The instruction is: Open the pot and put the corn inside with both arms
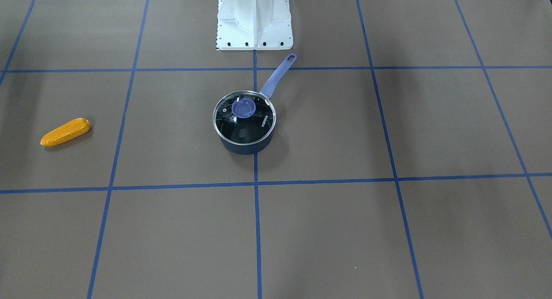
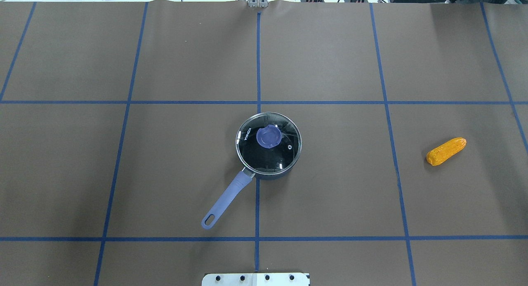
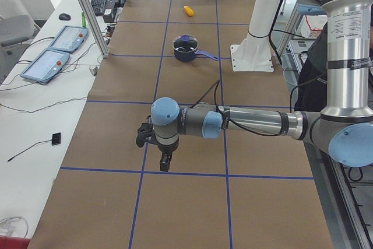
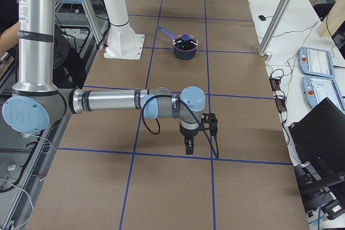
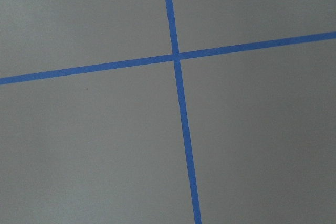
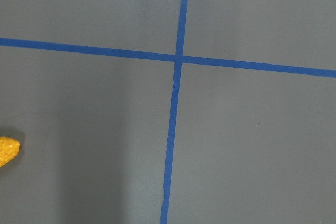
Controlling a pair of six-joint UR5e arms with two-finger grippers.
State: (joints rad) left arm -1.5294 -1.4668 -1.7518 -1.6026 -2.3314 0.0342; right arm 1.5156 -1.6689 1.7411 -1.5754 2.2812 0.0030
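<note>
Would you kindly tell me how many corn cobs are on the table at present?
1. The corn lies on its side on the robot's right, apart from the lidded pot at the centre. None looks hidden.

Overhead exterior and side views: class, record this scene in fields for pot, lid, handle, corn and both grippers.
pot: dark blue, near the middle of the table
lid: glass, on the pot, blue knob on top
handle: points toward the robot's base, leftward
corn: lies on the table at the robot's right, apart from the pot
left gripper: above the table, far from the pot; open or shut unclear
right gripper: above the table, far from the pot; open or shut unclear
</note>
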